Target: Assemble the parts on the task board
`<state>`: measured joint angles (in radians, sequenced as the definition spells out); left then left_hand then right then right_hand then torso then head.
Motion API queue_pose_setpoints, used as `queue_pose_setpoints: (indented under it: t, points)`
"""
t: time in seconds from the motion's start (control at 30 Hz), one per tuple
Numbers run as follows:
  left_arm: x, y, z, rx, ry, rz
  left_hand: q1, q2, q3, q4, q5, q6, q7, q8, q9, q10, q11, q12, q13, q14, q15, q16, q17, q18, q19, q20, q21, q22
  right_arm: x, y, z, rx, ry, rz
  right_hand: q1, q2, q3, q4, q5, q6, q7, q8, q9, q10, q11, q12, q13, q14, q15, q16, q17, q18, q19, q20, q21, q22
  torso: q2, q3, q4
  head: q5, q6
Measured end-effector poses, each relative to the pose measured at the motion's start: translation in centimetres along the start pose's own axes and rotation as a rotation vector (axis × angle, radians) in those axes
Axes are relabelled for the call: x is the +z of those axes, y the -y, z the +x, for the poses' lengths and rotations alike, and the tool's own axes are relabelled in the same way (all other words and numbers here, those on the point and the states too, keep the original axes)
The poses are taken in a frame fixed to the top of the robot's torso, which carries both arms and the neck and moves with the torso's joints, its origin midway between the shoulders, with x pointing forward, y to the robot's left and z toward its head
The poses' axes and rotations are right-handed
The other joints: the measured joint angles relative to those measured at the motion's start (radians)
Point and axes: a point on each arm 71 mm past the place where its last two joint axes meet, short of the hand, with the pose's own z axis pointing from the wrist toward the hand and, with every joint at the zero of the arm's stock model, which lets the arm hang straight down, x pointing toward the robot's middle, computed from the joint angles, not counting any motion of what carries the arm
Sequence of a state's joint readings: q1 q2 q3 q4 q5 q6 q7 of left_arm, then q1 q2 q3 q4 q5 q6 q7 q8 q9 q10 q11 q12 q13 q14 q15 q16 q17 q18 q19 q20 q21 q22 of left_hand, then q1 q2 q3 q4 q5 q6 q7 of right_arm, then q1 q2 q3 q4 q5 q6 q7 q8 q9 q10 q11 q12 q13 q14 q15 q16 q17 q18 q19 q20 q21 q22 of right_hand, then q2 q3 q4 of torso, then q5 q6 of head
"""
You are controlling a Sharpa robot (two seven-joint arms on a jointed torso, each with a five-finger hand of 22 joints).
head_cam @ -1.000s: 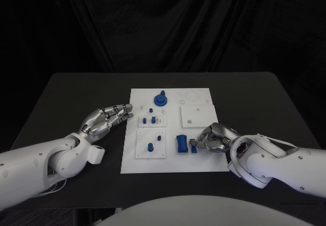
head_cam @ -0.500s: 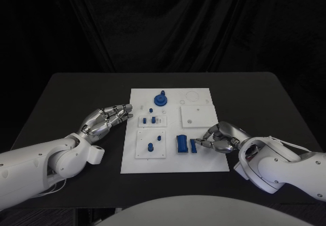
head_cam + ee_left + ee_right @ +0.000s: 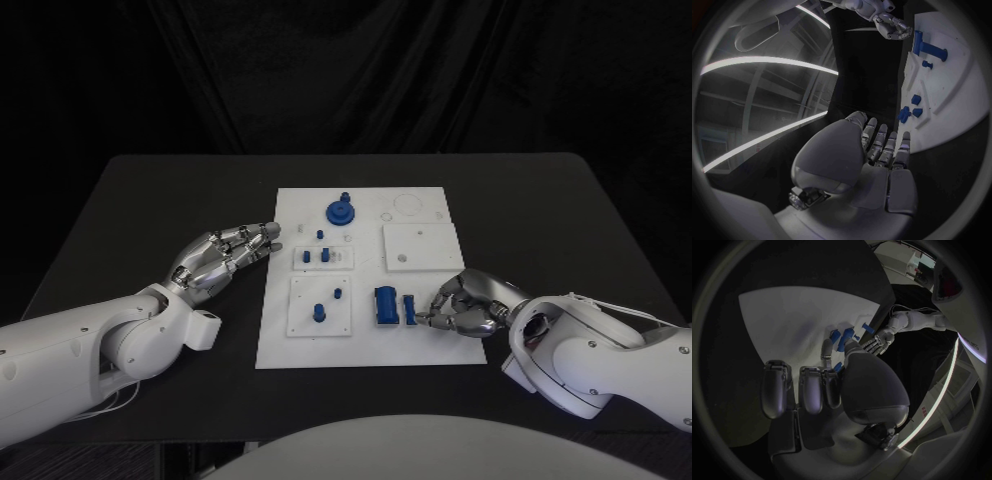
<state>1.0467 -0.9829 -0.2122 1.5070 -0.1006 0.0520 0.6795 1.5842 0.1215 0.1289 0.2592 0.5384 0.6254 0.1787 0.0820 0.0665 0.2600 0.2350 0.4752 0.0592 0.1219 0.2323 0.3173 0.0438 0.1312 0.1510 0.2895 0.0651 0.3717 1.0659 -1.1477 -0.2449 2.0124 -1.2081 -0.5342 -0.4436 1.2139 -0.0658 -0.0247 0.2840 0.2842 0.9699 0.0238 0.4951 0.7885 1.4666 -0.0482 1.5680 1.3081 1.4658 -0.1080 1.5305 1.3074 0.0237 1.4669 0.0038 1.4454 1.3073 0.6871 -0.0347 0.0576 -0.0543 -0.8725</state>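
The white task board [image 3: 361, 350] lies mid-table. A blue block [image 3: 387, 305] stands on its near right part, with a small blue part [image 3: 410, 308] right beside it. My right hand [image 3: 464, 302] is curled at that small part, thumb and a finger just right of it. In the right wrist view a blue bit [image 3: 837, 367] shows between finger and thumb of the right hand [image 3: 829, 390]. My left hand [image 3: 225, 255] hovers off the board's left edge, fingers stretched out and holding nothing. A round blue part [image 3: 342, 211] stands at the board's far side.
Two small white inset plates [image 3: 323, 258] [image 3: 320, 306] carry blue pegs on the board's left half. A white square plate [image 3: 421, 246] sits on the right half. In the left wrist view, the left hand [image 3: 879, 155] faces the board [image 3: 954, 90] and blue parts [image 3: 911, 112].
My right hand and forearm have slid a little toward the near right, fingers still at the small blue part. The left hand has not moved.
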Motion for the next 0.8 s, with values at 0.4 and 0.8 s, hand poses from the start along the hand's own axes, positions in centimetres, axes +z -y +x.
queue_pose_setpoints:
  t: [0.4, 0.8]
  points:
    - [-0.02, -0.04, 0.02, -0.001, -0.001, -0.001, 0.0, 0.0, 0.0, 0.0, 0.004, 0.0, 0.0, 0.0, 0.0, 0.0, 0.0, 0.0, 0.0, 0.0, 0.0, 0.0, 0.0, 0.0, 0.0, 0.0, 0.0, 0.0, 0.01, 0.07, 0.49, -0.027, -0.055, 0.026, 0.031, 0.008, -0.022, -0.003, -0.1, 0.0, -0.015, 0.082, 0.06, 0.0, -0.007, 0.0, 0.0, 0.0, -0.007, 0.0, 0.0, 0.0, -0.004, -0.004, 0.005, 0.0, 0.0, 0.0, 0.0008, -0.003, 0.0]
    - [-0.04, -0.06, 0.02, -0.002, -0.002, -0.001, 0.0, 0.0, 0.006, 0.0, 0.004, 0.0, 0.0, 0.004, 0.0, 0.0, 0.0, 0.0, 0.0, 0.004, 0.004, 0.006, 0.001, 0.0, 0.004, 0.004, 0.0, 0.003, 0.34, 0.22, 0.56, -0.035, -0.059, 0.043, 0.025, 0.025, -0.029, 0.004, -0.12, -0.003, -0.018, 0.11, 0.086, 0.0, -0.015, 0.0, 0.0, 0.0, -0.007, 0.0, 0.0, 0.0, 0.0, -0.007, 0.006, 0.0, 0.001, -0.0002, 0.001, -0.002, 0.0]
